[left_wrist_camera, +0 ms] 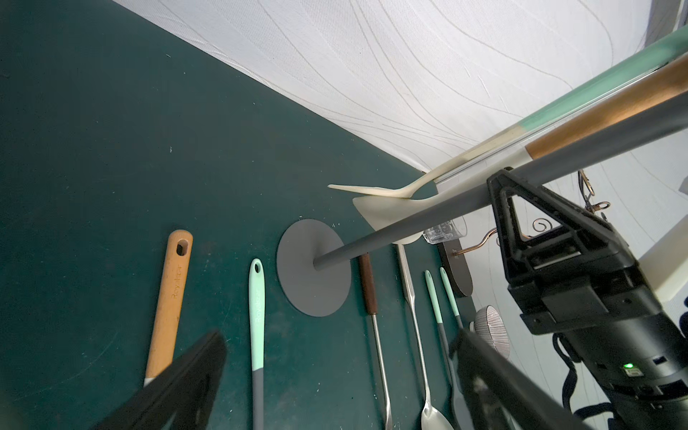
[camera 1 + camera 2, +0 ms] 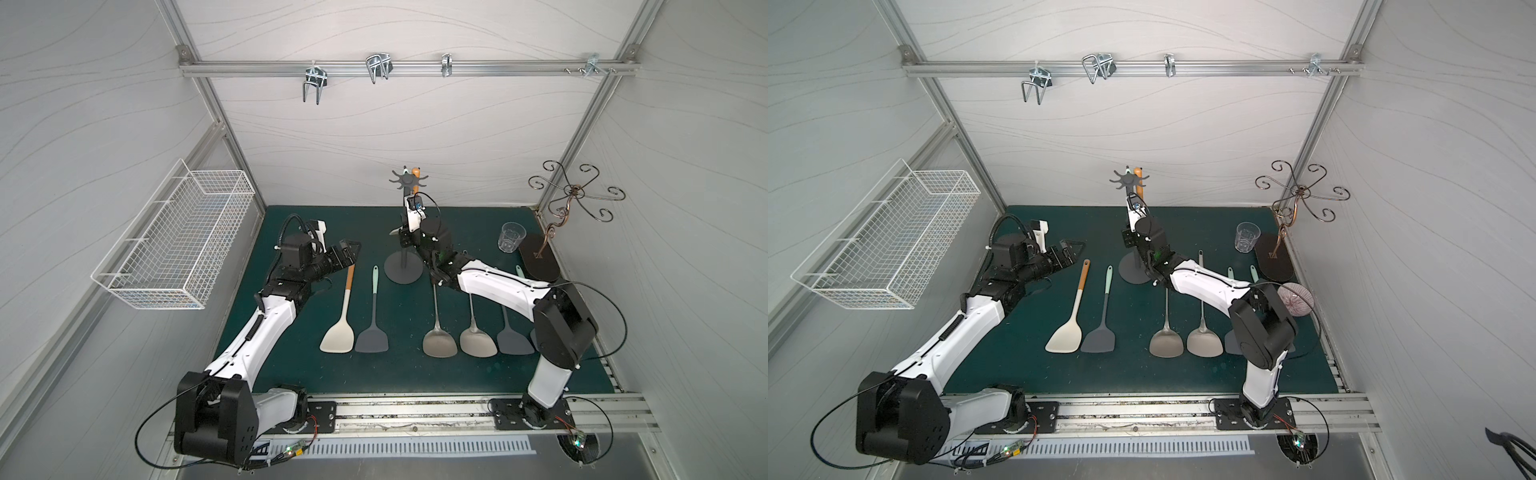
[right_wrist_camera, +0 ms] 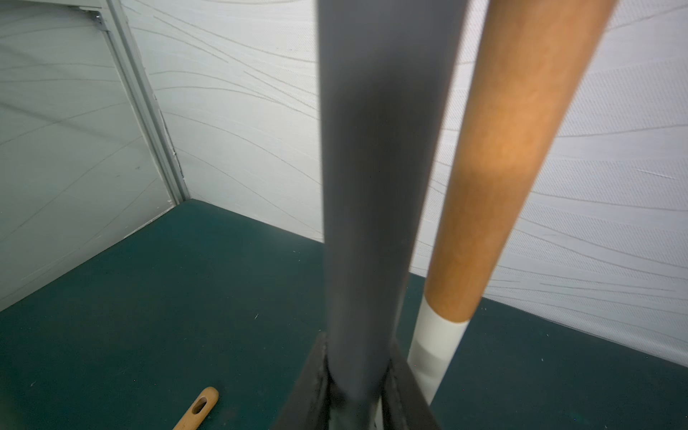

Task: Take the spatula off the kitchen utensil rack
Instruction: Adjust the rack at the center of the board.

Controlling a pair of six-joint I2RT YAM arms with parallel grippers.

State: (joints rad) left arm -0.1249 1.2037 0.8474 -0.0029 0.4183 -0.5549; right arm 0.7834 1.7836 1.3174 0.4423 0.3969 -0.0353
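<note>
The spatula with the orange-brown handle and white neck hangs from the star-shaped crown of the dark grey metal kitchen utensil rack, just beside its pole, at the back middle of the dark green tabletop. A mint-handled cream spatula hangs alongside. At the left we see a white wire basket on the wall, then our left hand, fingers wide apart, hovering over the tabletop and holding nothing. Next lie a cream spatula and a grey spatula. Our right hand is clamped on the rack's pole partway up, a finger on each side. Right of it stand a clear glass and a copper scrolled wire stand.
</note>
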